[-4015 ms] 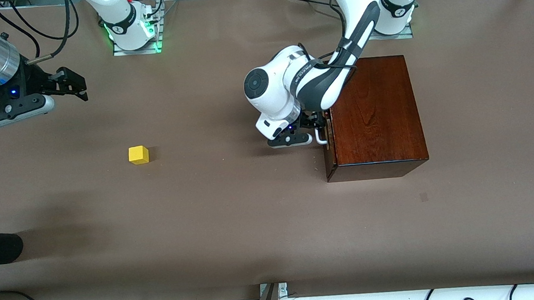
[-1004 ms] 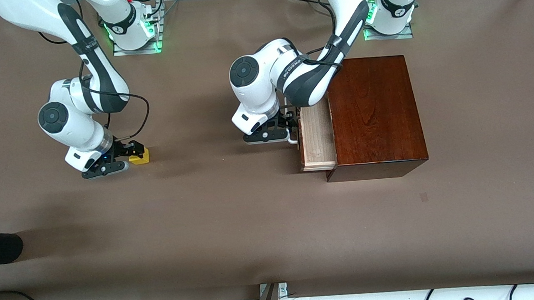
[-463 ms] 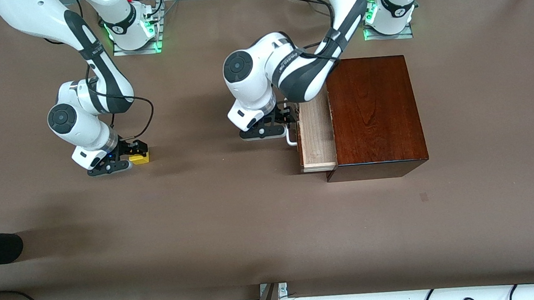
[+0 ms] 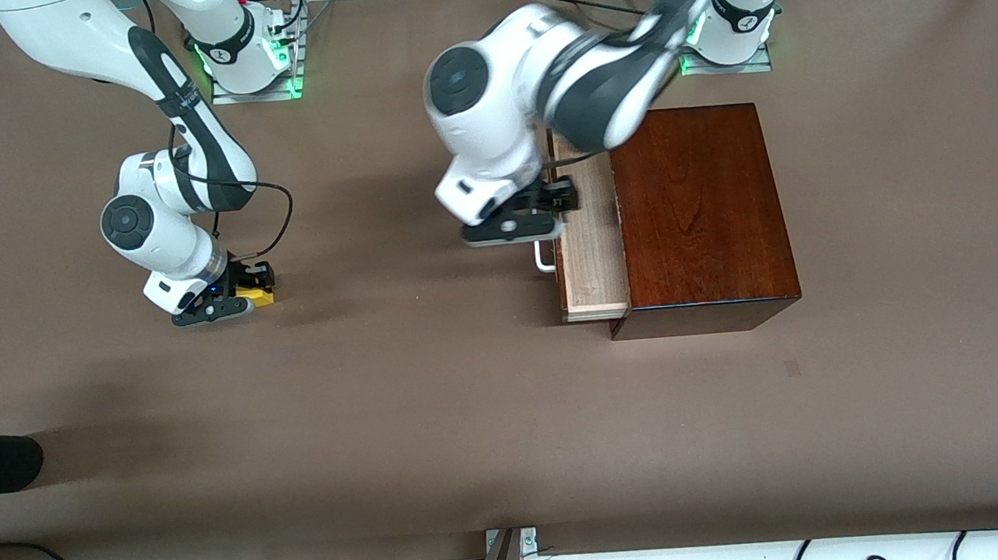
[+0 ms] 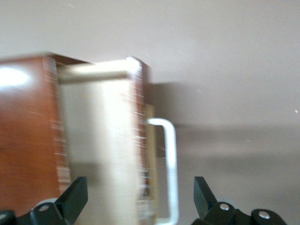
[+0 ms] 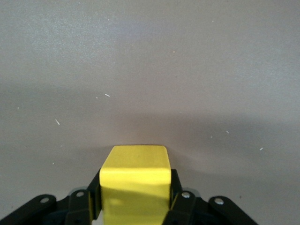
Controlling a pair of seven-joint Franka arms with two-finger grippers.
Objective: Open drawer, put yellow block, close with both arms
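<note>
1. The right end effector (image 4: 244, 296) is down at the bench (image 4: 386, 431), toward the right arm's end, and its fingers (image 6: 91, 197) are clamped on the yellow block (image 4: 258, 294). The right wrist view shows the block wedged squarely between them.
2. The block looks to be sitting on the bench surface, or barely off it; no clear gap shows under it, so I'd call this the moment of the grab, with the lift yet to come.
3. The drawer (image 4: 591, 255) is pulled out of the dark wooden box (image 4: 703, 210), its pale tray open to the air and nothing in it that I can see.
4. The left end effector (image 4: 551, 209) is up above the drawer's front and the white handle (image 4: 543, 257), fingers (image 5: 75, 197) spread apart and holding nothing. The left wrist view looks down on the handle with open space between the tips.
5. Step in hand, as I read it: opening is done, picking up the block is under way.
6. Next move calls for raising the block well clear, carrying it across to the tray, and letting go low inside it. The left arm hangs right over the drop zone, so it needs to give way or the two will crowd each other.
</note>
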